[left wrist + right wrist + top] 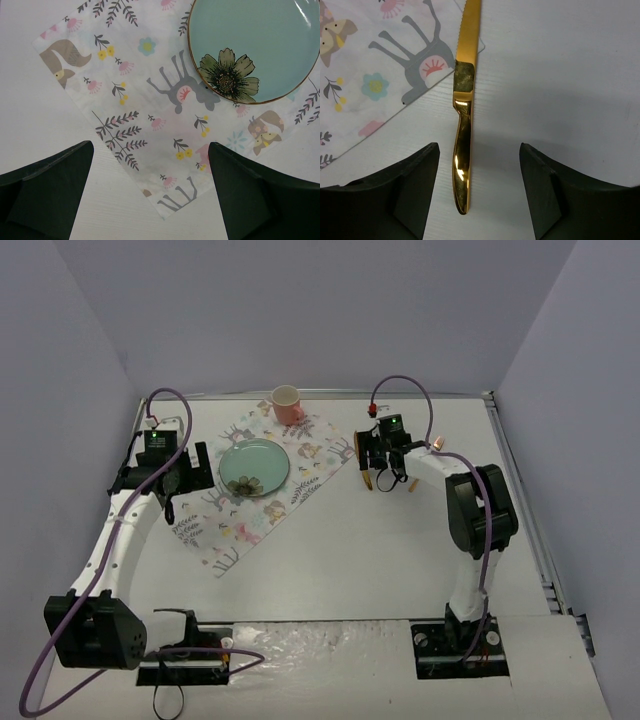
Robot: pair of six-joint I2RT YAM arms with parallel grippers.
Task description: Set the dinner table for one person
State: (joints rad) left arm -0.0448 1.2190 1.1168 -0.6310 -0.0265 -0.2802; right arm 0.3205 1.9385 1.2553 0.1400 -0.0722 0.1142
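Observation:
On the white dinner table [360, 560] lies a patterned placemat [262, 490] with a teal flower plate [253, 466] on it and a pink cup [287, 403] at its far corner. A gold knife [462, 150] lies flat on the table, its blade tip over the placemat's corner [395, 65]. My right gripper [479, 147] is open and straddles the knife handle, both fingers apart from it; in the top view it [378, 472] hangs over the knife [369, 481]. Over the placemat's left corner [170, 200], my left gripper [150, 150] is open and empty, near the plate [260, 45].
Two small gold-coloured cutlery ends [412, 483] peek out beside the right arm [478, 510]. White walls enclose the table at the back and sides. A metal rail [530, 510] runs along the right edge. The arm bases [190, 652] sit at the near edge.

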